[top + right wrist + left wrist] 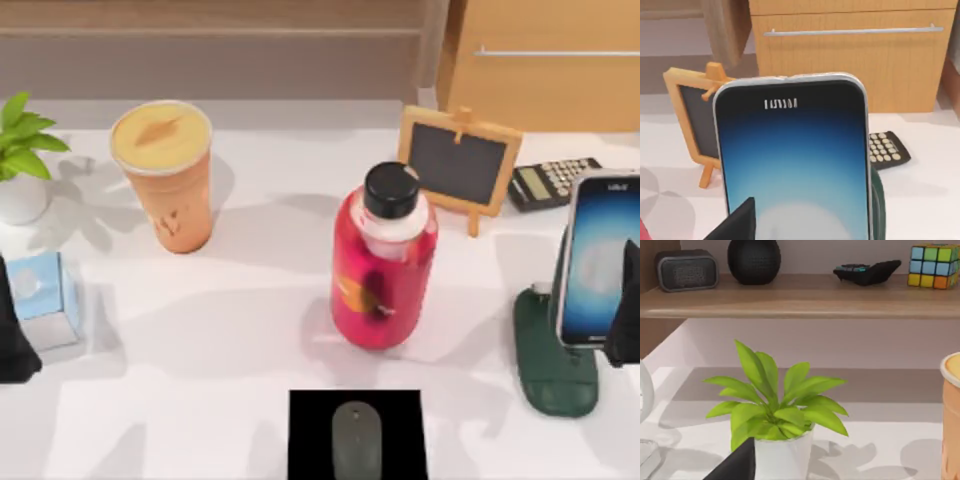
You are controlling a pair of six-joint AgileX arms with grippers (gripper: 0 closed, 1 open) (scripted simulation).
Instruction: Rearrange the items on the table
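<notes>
At six o'clock on the white table (200,400), nearest the front edge, a grey mouse (357,440) lies on a black mat (305,430). Just beyond it, near the middle, a red bottle (383,280) with a black cap stands upright.

At nine o'clock the small light-blue box (42,295) sits on the table with the left gripper (12,335) just beside it at the table's left edge; how wide that pincer stands I cannot tell.

At three o'clock the phone (600,260), screen glowing pale blue, stands over a dark green stand (545,360). The right gripper (625,315) is against the phone's right edge; whether it holds the phone I cannot tell. The right wrist view has the phone (795,165) close and upright.

Farther back, the orange cup (165,180) stands at eleven o'clock, a potted plant (20,150) at ten, a small chalkboard (458,165) at one and a calculator (550,182) at two.
</notes>
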